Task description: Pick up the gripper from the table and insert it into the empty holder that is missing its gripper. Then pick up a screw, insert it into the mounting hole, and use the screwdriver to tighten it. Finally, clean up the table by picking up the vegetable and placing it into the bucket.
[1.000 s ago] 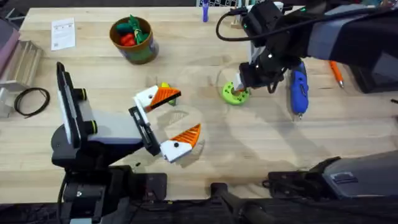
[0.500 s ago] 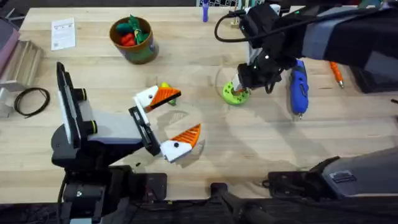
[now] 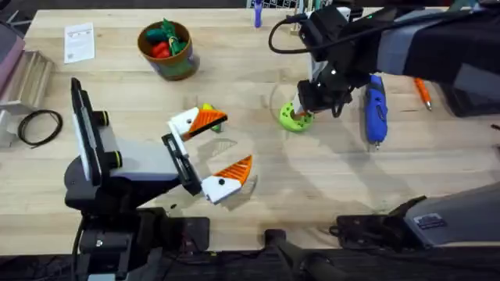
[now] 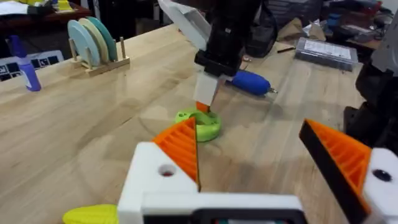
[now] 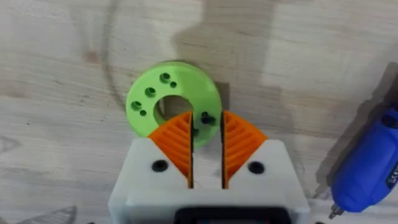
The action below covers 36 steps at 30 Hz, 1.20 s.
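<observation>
A: Screwdriver [image 3: 375, 109]? Corn?
B: Screwdriver flat on worktop [image 3: 328, 179], upper right; yellow corn [image 3: 205, 108] centre-left, beside left gripper [image 3: 220, 147], fingers wide.
A: Right gripper [image 3: 306, 108]?
B: Just left of screwdriver, fingers narrow, over green ring [image 3: 294, 118]. Bucket [image 3: 167, 51] upper left.

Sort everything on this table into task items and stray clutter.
For the job:
bright-blue pen-shaped screwdriver
green plastic ring with small holes, likely the screw tray
small yellow toy corn cob
green-printed round bucket with a brown rim

Lying about:
black cable coil
white paper card
thin orange-handled tool
wooden rack of pastel discs
</observation>
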{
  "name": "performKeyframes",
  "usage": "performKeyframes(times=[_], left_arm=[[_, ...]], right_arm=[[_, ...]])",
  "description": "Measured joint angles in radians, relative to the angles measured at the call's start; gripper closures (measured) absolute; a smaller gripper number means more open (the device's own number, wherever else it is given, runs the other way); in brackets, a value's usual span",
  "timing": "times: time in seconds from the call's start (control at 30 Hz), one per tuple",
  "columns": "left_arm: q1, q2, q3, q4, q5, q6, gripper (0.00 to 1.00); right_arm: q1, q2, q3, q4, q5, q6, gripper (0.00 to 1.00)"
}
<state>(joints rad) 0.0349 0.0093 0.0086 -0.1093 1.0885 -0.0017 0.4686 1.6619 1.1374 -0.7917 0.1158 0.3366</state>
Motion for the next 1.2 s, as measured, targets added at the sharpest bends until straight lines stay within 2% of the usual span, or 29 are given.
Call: performKeyframes(times=[0.13, 0.4, 0.63, 1.2], left_arm=[[0.0, 0.0, 0.0, 0.0, 0.0, 0.0, 0.015], [0.0, 0.0, 0.0, 0.0, 0.0, 0.0, 0.015], [0.0, 0.0, 0.0, 0.0, 0.0, 0.0, 0.015], [0.0, 0.0, 0.0, 0.0, 0.0, 0.0, 0.015]], right_arm=[[0.001, 0.005, 0.0, 0.003, 0.0, 0.0, 0.804], [0.001, 0.02, 0.0, 0.003, 0.0, 0.0, 0.818], [0.001, 0.02, 0.0, 0.003, 0.0, 0.003, 0.99], [0.006, 0.02, 0.0, 0.007, 0.0, 0.003, 0.995]])
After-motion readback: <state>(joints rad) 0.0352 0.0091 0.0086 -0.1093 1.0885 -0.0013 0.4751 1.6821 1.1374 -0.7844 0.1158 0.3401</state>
